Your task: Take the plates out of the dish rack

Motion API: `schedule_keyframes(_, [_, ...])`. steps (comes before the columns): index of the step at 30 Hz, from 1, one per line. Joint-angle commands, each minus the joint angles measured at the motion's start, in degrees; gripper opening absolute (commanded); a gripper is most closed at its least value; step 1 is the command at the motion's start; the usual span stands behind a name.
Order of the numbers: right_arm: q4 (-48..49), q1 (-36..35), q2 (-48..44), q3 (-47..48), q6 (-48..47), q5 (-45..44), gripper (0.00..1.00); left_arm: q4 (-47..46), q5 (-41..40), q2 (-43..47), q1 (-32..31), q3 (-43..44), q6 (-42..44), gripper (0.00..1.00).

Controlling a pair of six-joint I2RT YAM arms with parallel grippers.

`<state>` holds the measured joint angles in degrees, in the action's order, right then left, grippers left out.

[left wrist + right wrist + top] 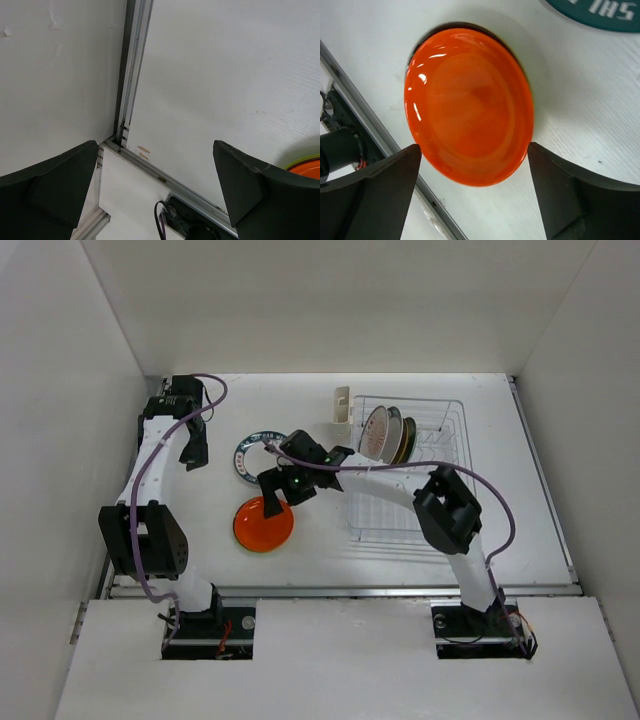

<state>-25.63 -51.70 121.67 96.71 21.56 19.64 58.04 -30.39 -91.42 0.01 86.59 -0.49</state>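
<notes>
The dish rack (440,485) stands right of centre and holds three upright plates (388,434) near its far left corner. An orange-red plate (262,528) lies flat on the table; in the right wrist view it (470,100) fills the middle. A white plate with a dark teal rim (247,454) lies flat behind it and also shows in the right wrist view (600,15). My right gripper (273,500) is open and empty just above the orange-red plate, its jaws (474,150) spread less wide than the plate. My left gripper (195,460) is open and empty at the far left.
A cream cup holder (342,405) sits at the rack's far left corner. White walls close in the table on three sides. The left wrist view shows the table's metal edge rail (131,75) and the orange plate's edge (309,168) with a lime green rim beside it.
</notes>
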Motion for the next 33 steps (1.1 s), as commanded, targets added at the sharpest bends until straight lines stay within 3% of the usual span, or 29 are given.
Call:
schedule_keyframes(1, [-0.7,-1.7,-2.6,3.9,-1.5,-4.0,0.94,0.7,-0.7,2.3,0.2,-0.5,-0.1,1.0])
schedule_keyframes(8, [-4.6,-1.7,-9.4,2.3,-4.0,-10.5,0.98,0.7,-0.7,2.3,0.2,-0.5,-0.1,1.0])
schedule_keyframes(12, [-5.1,2.6,-18.1,-0.7,-3.2,-10.5,0.98,0.7,-0.7,2.3,0.2,-0.5,-0.1,1.0])
schedule_keyframes(16, [-6.5,12.1,-27.5,-2.0,4.1,-17.9,1.0,0.7,-0.7,2.8,0.2,-0.5,-0.1,1.0])
schedule_keyframes(21, [-11.4,23.4,-33.7,-0.6,5.5,-32.1,1.0,0.7,-0.7,2.8,0.2,-0.5,-0.1,1.0])
schedule_keyframes(23, [-11.9,26.4,-35.0,-2.0,6.0,-32.1,1.0,0.7,-0.7,2.8,0.2,-0.5,-0.1,1.0])
schedule_keyframes(27, [-15.8,34.4,-32.7,-2.7,7.9,-31.6,0.88,0.7,-0.2,2.3,0.2,0.1,-0.1,1.0])
schedule_keyframes(33, [-15.2,36.8,-28.4,-5.2,7.3,-34.6,0.76,0.7,-0.2,2.3,0.2,0.1,-0.1,1.0])
